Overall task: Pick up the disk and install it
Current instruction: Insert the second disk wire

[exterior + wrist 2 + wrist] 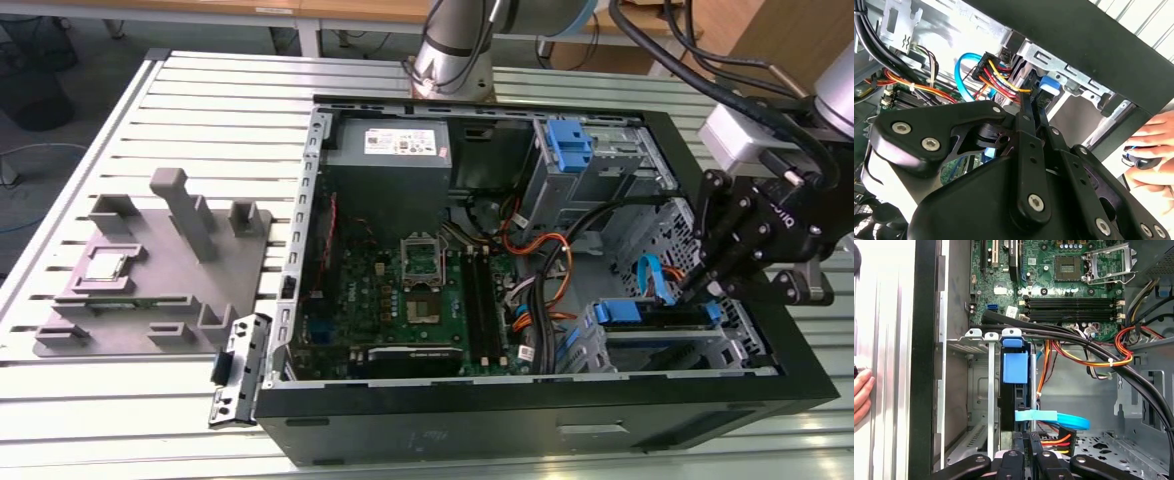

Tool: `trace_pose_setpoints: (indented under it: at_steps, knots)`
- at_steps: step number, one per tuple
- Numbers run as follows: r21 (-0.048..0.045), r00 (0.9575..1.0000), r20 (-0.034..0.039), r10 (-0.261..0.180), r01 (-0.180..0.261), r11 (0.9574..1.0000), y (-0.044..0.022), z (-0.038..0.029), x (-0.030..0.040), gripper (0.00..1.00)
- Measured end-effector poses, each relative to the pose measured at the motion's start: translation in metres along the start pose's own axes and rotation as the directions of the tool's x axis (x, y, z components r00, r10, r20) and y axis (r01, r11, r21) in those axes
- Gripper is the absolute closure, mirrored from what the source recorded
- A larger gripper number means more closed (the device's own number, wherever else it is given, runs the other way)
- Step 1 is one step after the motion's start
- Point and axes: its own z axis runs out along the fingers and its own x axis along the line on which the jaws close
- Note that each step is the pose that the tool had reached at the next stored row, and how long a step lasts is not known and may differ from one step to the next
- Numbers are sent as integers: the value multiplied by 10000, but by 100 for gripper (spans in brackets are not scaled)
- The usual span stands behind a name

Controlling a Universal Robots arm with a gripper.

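One pincer (697, 290): hanging over the drive cage at the exterior view's right end of the open case; it is nearly shut, but whether it is pinching anything, I cannot tell, since its tips are running in among wires.
Disk (654, 312): sitting edge-up in the drive cage, its blue carrier frame showing just beneath the pincer; in the first wrist view its blue tab (1015, 367) is standing between two silver cage rails, with its dark body dropping away behind them.
Cage edges: the rails are hugging the disk on both sides, leaving almost no room sideways; the black case wall (534, 410) is running close along the cage's outer side.
Blue cable (1054, 417): looping flat across the disk's lower part, and crossing just ahead of the pincer (1029, 442).
Red and yellow wires (996, 75): bunching right beside the pincer's tip (1035, 100) and the disk's near end.
Black cable bundle (1079, 340): sweeping over the cage top towards the motherboard (414, 300).
Hand (1149, 145): resting outside the case on the tabletop (200, 100), partly cut off by the picture's edge.
Power supply (390, 145): lying in the far corner of the case.
Grey fixture (160, 260): standing on the tabletop, well apart from the case, with open slats around it.
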Motion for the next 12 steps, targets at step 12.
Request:
trace_pose_setpoints:
  at_steps: [12]
  knots:
    - [168, 9994, -8, -346, 346, 9993, 65, 19, 17, 84]
